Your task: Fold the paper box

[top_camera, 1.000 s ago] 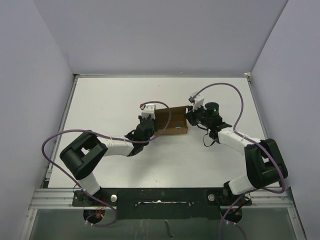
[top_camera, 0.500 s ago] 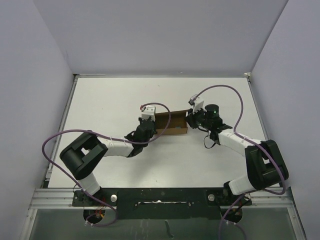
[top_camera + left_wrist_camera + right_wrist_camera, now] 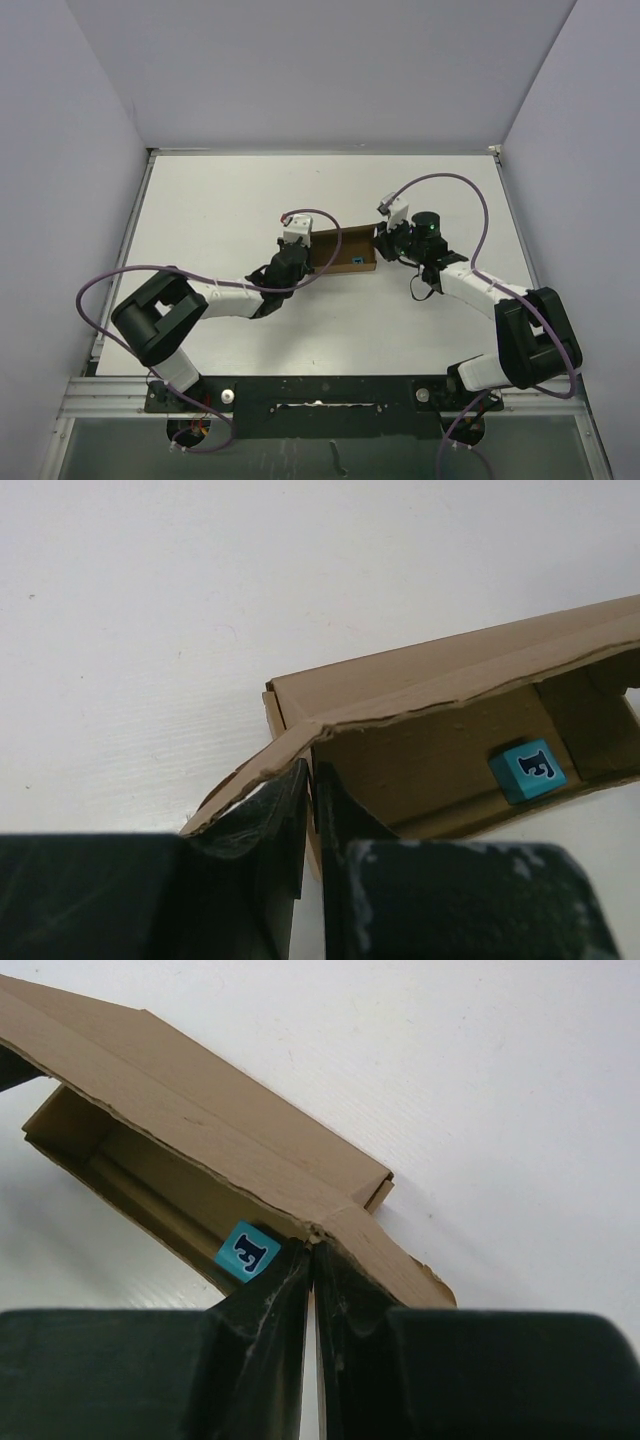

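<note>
The paper box (image 3: pixel 338 250) is a small brown cardboard box on the white table between my two grippers, its lid flap hanging partly over the open tray. A tiny blue cube (image 3: pixel 357 257) lies inside it. My left gripper (image 3: pixel 306 252) is shut on the box's left end; in the left wrist view the fingers (image 3: pixel 290 810) pinch the lid's left corner, with the cube (image 3: pixel 527 770) inside. My right gripper (image 3: pixel 378 243) is shut on the right end; in the right wrist view the fingers (image 3: pixel 345 1280) clamp the lid's corner (image 3: pixel 200 1125) beside the cube (image 3: pixel 246 1251).
White table (image 3: pixel 220 210) inside pale walls. Purple cables loop over both arms (image 3: pixel 460 190). A black rail (image 3: pixel 320 392) runs along the near edge by the arm bases.
The lid panel looks shorter from above than a second ago, having swung down over the tray. The left arm's elbow has shifted left; both grippers keep their hold.
</note>
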